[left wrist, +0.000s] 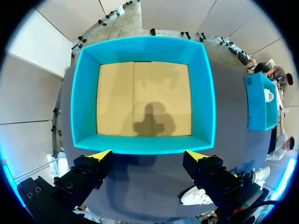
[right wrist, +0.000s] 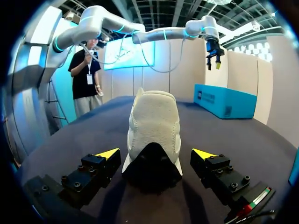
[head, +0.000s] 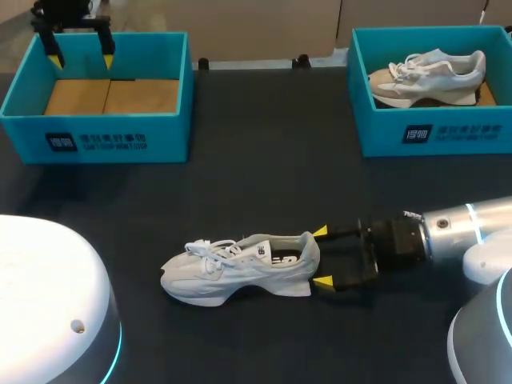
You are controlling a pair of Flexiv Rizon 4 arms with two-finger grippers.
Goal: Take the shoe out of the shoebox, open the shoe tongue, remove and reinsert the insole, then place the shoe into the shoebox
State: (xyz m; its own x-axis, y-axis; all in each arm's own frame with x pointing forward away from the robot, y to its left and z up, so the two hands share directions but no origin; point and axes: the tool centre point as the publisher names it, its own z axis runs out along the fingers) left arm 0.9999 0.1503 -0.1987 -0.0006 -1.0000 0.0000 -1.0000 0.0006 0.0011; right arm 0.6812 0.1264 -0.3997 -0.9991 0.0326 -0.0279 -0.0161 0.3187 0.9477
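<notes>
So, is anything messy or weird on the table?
Nothing looks broken or spilled. The white shoe stands upright on the table, its heel inside the open right tool. The other shoe sits in its box.

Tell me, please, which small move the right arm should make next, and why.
Probably shut the right end effector on the heel of the white shoe. Its open fingers stand on both sides of the heel, not touching it, and the shoe lies on the table.

A dark table point(head: 264, 128) is recorded. At its far right corner, a teal box point(head: 380, 128) is found holding a pale sneaker point(head: 432, 72).
</notes>
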